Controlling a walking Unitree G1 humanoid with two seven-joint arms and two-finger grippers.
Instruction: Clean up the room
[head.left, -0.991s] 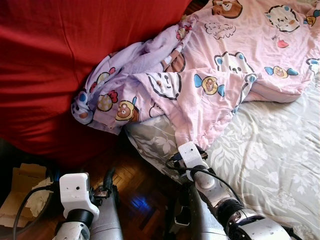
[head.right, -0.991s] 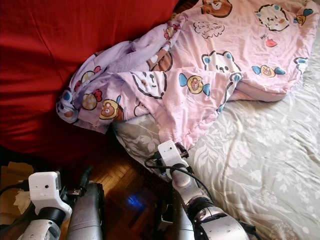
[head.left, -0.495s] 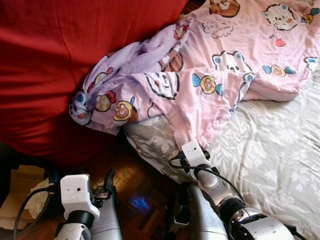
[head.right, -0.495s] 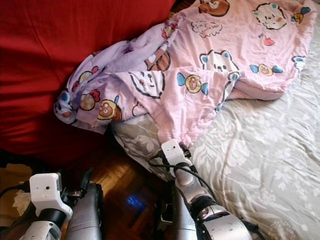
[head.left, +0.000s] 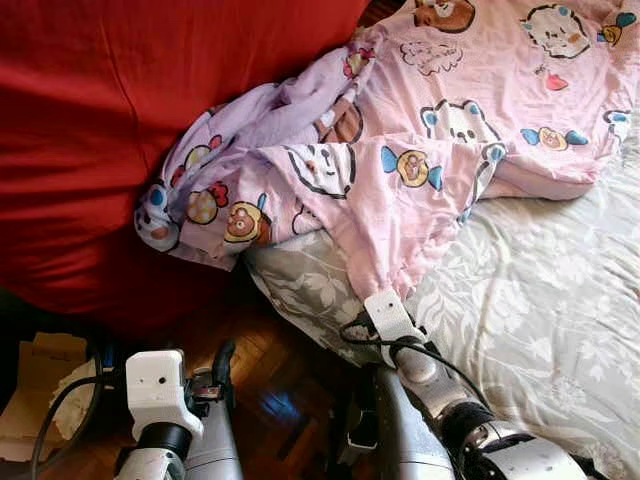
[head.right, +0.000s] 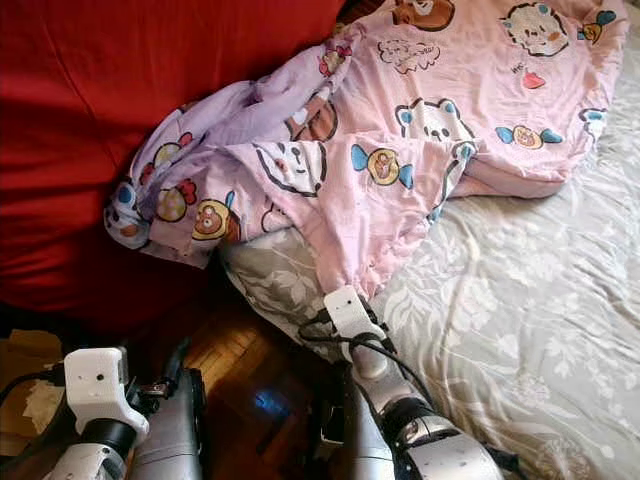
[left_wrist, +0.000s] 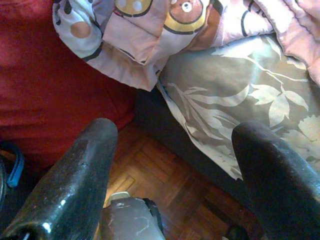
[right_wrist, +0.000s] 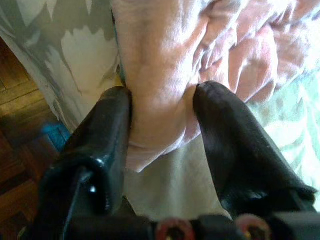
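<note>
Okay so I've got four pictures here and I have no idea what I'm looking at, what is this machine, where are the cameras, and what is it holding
This is a walking household robot tidying a bedroom. Two pictures come from cameras in its head, looking down at a bed. The other two come from cameras on its wrists, looking along each gripper's two black fingers.

A pink cartoon blanket lies rumpled on the bed, spilling toward a red cover. The right gripper has its fingers closed on the blanket's corner. The left gripper hangs open above the wooden floor, holding nothing.
</note>
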